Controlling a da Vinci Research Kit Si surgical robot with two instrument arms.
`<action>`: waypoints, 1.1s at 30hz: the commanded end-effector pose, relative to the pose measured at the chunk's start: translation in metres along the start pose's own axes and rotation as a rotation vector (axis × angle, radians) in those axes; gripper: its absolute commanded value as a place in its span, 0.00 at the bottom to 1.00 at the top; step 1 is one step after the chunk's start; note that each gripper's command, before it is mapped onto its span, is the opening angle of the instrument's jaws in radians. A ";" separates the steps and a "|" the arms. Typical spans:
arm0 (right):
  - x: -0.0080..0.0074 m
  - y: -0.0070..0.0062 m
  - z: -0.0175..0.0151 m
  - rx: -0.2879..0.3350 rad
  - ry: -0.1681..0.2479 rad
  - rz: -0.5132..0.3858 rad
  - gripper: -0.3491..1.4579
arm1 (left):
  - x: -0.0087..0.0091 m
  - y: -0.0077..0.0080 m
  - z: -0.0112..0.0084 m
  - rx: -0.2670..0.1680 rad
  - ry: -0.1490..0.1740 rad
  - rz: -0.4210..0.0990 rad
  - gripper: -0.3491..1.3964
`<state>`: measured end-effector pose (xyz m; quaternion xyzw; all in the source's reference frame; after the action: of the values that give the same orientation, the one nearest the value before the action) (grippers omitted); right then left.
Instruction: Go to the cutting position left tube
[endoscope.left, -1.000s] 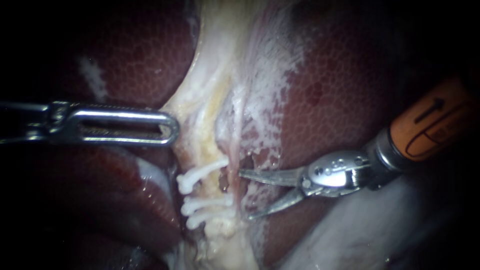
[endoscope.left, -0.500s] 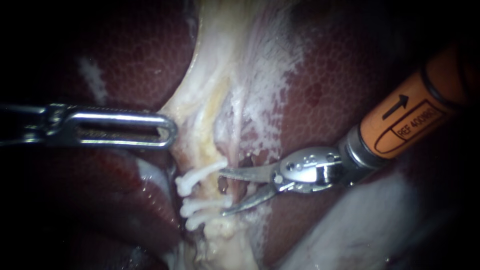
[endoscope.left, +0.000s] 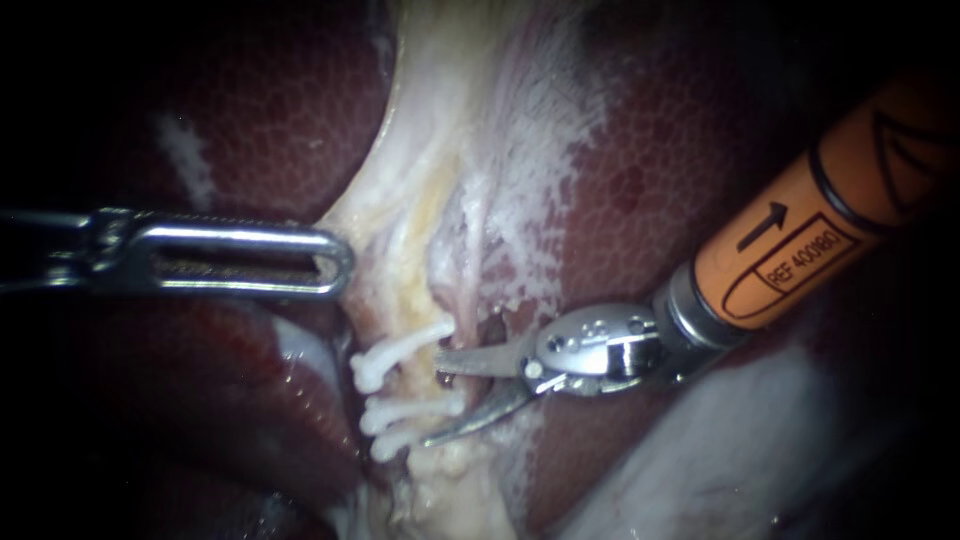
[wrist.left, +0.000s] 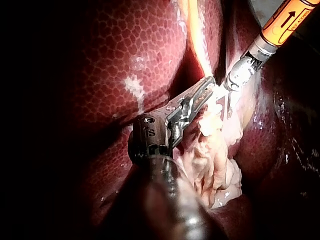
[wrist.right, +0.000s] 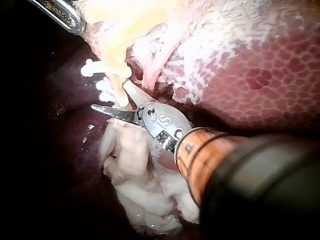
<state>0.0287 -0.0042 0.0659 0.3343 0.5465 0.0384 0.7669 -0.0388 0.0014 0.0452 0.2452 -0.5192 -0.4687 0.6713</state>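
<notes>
**Left instrument** (endoscope.left: 340, 260): slotted jaws clenched on the edge of the pale tissue (endoscope.left: 400, 200), drawing it to a point. Position against the tissue unchanged over the last second.

**Right instrument** (endoscope.left: 432, 403): scissor-type tip, blades parted, gripping nothing. It has advanced steadily toward the clips. A second ago the blade tips were well short of them. Now the upper blade tip lies just under the end of the upper clip (endoscope.left: 400, 350). The lower blade reaches the ends of the lower two clips (endoscope.left: 410, 408). The blade opening looks much the same.

**Left tube** (endoscope.left: 418, 385): yellowish strand running down the pale tissue, crossed by the three white clips. The bare stretch between the upper clip and the lower pair sits at the mouth of the open blades.

**Liver** (endoscope.left: 680, 180): dark mottled surface to either side, untouched.

**Assessment**: the approach looks nearly complete. The blades probably need only a little more advance to straddle the tube. Whether the lower blade clears the middle clip cannot be told.
</notes>
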 end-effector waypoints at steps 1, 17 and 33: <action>0.0001 0.0001 0.0002 0.001 0.006 0.005 0.90 | 0.0000 0.0000 0.0001 0.000 0.000 0.000 0.00; 0.0012 0.0012 0.0021 0.054 0.057 0.119 0.82 | 0.0002 0.0002 0.0002 0.000 0.000 0.001 0.00; 0.0020 0.0017 0.0022 0.061 0.069 0.189 0.66 | 0.0003 0.0003 0.0003 -0.001 -0.001 0.001 0.00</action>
<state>0.0319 -0.0031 0.0656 0.4081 0.5382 0.1066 0.7297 -0.0390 0.0014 0.0457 0.2446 -0.5194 -0.4684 0.6715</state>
